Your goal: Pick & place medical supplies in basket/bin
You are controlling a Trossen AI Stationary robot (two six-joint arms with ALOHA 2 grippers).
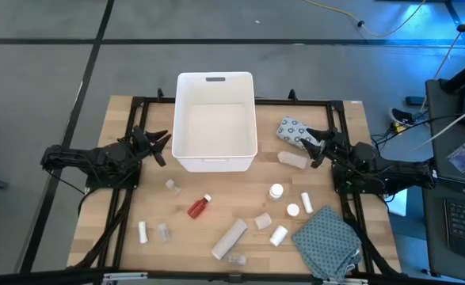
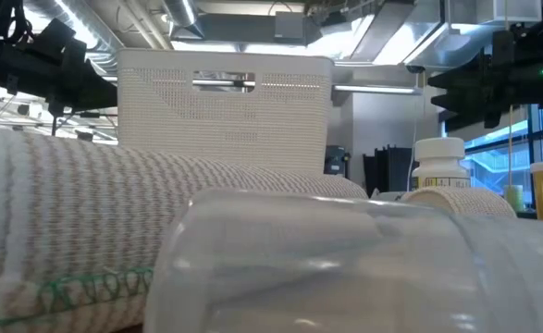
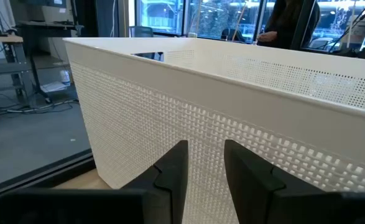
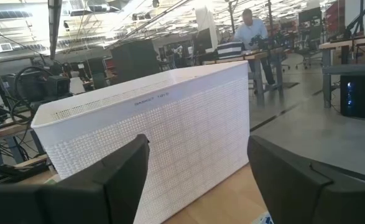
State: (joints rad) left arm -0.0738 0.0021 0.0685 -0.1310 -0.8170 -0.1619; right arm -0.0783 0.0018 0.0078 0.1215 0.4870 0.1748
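The white bin (image 1: 215,119) stands at the table's far middle. My left gripper (image 1: 161,147) hovers open just left of its left wall (image 3: 170,106), fingers a small gap apart (image 3: 204,149). My right gripper (image 1: 314,146) is wide open (image 4: 199,146) right of the bin, beside the blue-dotted soft pack (image 1: 292,130) and a whitish box (image 1: 293,160). Lying on the near half of the table are a red bottle (image 1: 200,207), white bottles (image 1: 276,191), clear vials (image 1: 172,186), a white tube (image 1: 142,231) and a long bandage roll (image 1: 229,238). Neither gripper holds anything.
A grey-teal patterned cloth (image 1: 327,241) lies bunched at the near right corner. A black frame (image 1: 137,103) rims the table. In the low view the bandage roll (image 2: 86,222) and a clear vial (image 2: 345,268) fill the foreground. People work at desks in the room beyond (image 4: 247,28).
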